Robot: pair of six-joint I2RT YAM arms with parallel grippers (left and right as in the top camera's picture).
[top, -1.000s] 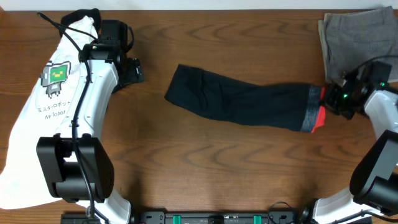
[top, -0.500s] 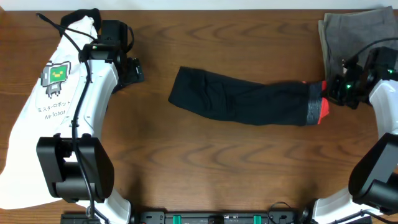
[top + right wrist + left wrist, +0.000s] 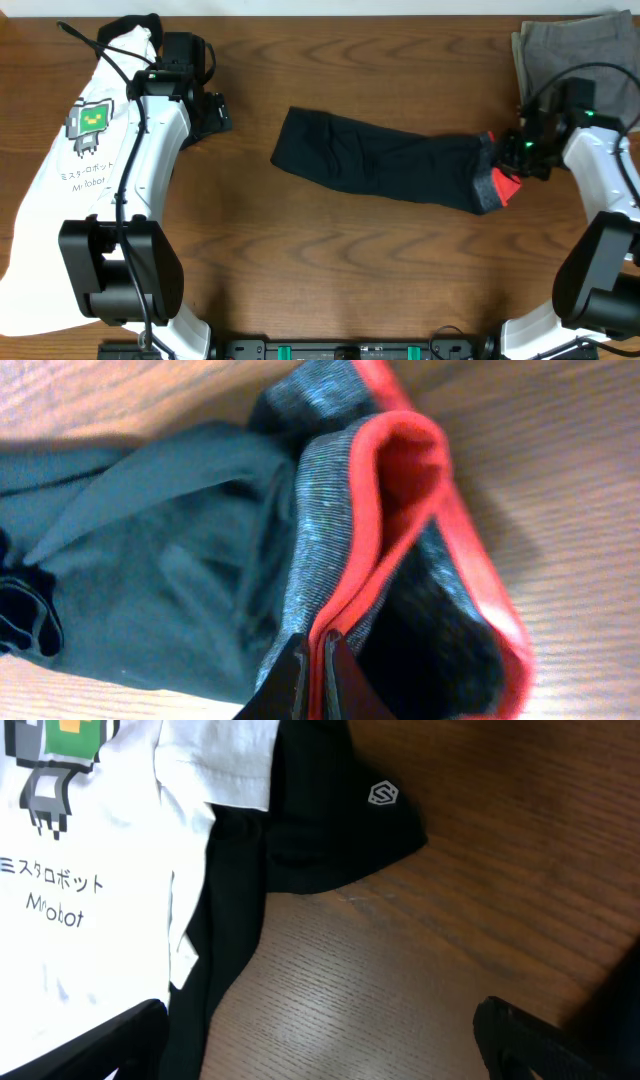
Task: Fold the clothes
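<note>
The black trousers [image 3: 385, 160] lie folded lengthwise across the middle of the table, legs to the left. The grey waistband with its coral red edge [image 3: 498, 185] is at the right end. My right gripper [image 3: 514, 160] is shut on the waistband and holds it bunched toward the left; in the right wrist view the fingers [image 3: 318, 672] pinch the red edge [image 3: 375, 500]. My left gripper [image 3: 205, 105] is open and empty at the back left, over bare wood next to a black garment [image 3: 330, 810].
A white T-shirt with a green robot print [image 3: 75, 150] lies along the left side under the left arm. Folded grey-olive trousers [image 3: 570, 55] sit at the back right corner. Bare wood runs in front of the trousers.
My right gripper has carried the waistband to the left, so the trousers' right end has bunched inward. The left arm has not moved.
</note>
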